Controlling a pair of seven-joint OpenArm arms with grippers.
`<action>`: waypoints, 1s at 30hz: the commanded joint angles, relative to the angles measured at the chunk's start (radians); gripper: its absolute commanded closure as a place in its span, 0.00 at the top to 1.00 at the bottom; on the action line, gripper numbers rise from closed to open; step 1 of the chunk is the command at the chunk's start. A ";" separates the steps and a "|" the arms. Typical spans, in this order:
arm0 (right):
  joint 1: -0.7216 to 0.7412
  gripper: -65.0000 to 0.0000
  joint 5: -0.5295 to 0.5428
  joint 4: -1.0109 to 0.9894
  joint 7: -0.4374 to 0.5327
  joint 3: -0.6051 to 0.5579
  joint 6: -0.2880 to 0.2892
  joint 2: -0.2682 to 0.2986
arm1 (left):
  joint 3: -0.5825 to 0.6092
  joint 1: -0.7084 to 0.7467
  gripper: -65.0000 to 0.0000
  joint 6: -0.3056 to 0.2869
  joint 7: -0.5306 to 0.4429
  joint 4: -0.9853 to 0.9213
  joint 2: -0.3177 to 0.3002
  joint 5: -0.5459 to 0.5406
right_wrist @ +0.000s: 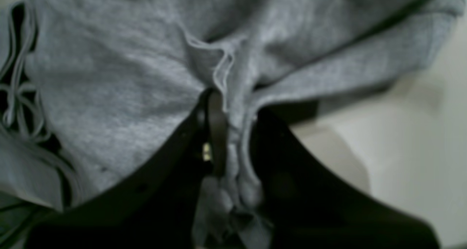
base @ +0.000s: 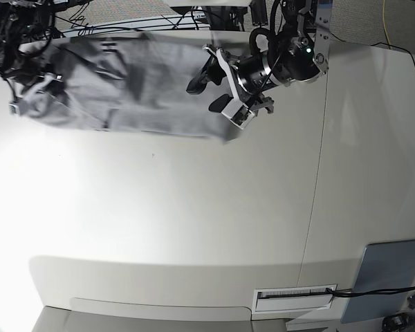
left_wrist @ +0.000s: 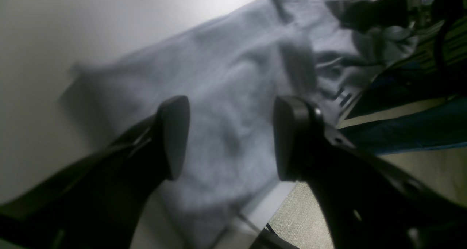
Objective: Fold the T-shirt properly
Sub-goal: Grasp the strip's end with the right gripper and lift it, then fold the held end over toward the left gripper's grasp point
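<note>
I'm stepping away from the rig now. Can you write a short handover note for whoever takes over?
Left end effector: open, holding nothing, over the T-shirt.
Right end effector: shut on a bunched bit of the shirt.
T-shirt: lying wide along the white table's far edge, wrinkled.
Done: the right arm's grip only; no neat fold visible.
Left: grip with the left arm, then fold.

Dim, soft wrist views; overexposed overhead view

Both wrist pictures are dark and blurred: the T-shirt [right_wrist: 109, 88] beyond the right gripper [right_wrist: 233, 139] lacks sharp weave, and the left gripper [left_wrist: 231, 139] shows as near-black silhouette. Glare whitens the table [base: 194, 221] below it.
</note>
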 commanded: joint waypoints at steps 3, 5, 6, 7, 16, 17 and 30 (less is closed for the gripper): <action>0.003 0.00 0.034 0.111 -0.035 0.039 0.007 0.016 | 0.000 -0.002 0.55 -0.007 -0.021 0.021 0.002 -0.011; 0.003 0.00 0.073 0.190 -0.064 0.039 0.002 0.008 | 0.000 -0.002 0.55 -0.007 -0.021 0.021 0.002 -0.011; 0.003 0.00 0.098 0.235 -0.076 0.037 -0.010 -0.003 | 0.000 -0.001 0.55 -0.007 -0.021 0.021 0.002 -0.011; 0.003 0.00 0.108 0.284 -0.081 0.033 -0.022 -0.020 | -0.001 0.001 0.55 -0.007 -0.021 0.021 0.002 -0.011; 0.003 0.00 -0.074 0.703 -0.007 -0.248 -0.107 -0.185 | -0.002 0.067 0.55 -0.007 -0.023 0.020 0.002 0.090; 0.003 0.00 -0.110 0.724 0.009 -0.302 -0.122 -0.198 | -0.002 0.079 0.55 -0.007 -0.025 0.020 0.002 0.116; 0.006 0.00 -0.489 0.732 0.153 -0.852 -0.227 -0.305 | -0.002 0.198 0.55 -0.007 -0.081 0.019 0.002 0.243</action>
